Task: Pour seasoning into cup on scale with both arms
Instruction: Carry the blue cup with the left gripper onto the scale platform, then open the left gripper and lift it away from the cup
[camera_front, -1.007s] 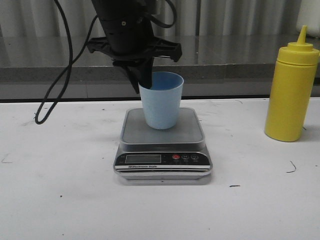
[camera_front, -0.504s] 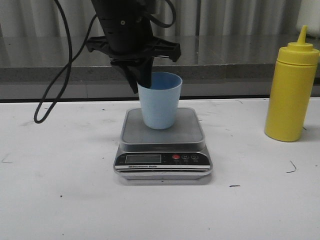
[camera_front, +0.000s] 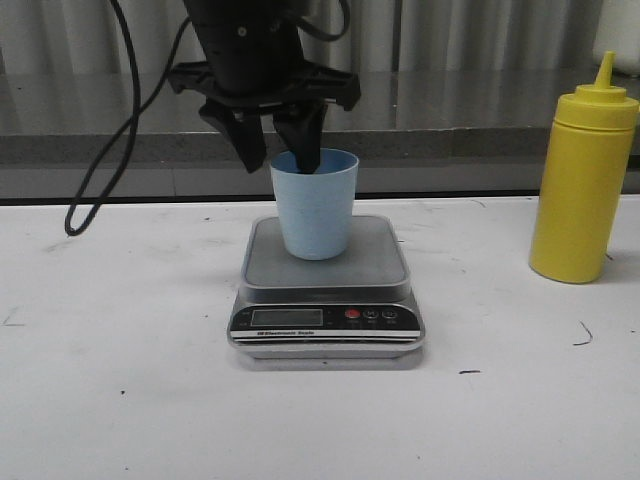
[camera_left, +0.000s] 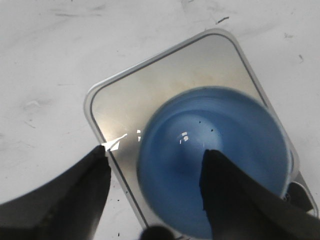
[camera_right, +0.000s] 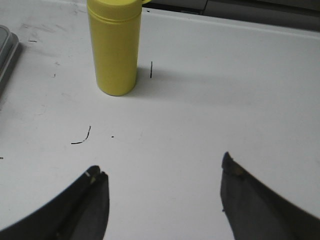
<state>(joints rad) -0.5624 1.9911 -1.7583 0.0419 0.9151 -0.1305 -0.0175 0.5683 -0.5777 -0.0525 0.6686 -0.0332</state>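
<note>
Table surface: matte white, marked with small dark scuffs and short pen-like strokes, carrying the scale as the central landmark. Behind the scale runs a dark grey ledge with a glossy top, and behind that a pale ribbed wall.

The cup, pale blue, stands upright on the steel platform of the scale, behind its display and buttons. Directly above the cup hangs the left gripper, jaws spread apart: one finger dips inside the cup's mouth, the other stands outside the rim on the cup's left, neither visibly pressing the wall. A black cable loops down left of the scale.

The seasoning, a yellow bottle with conical nozzle, stands upright on the table well to the right of the scale. The right gripper hovers over bare table near the seasoning, jaws wide and empty.
</note>
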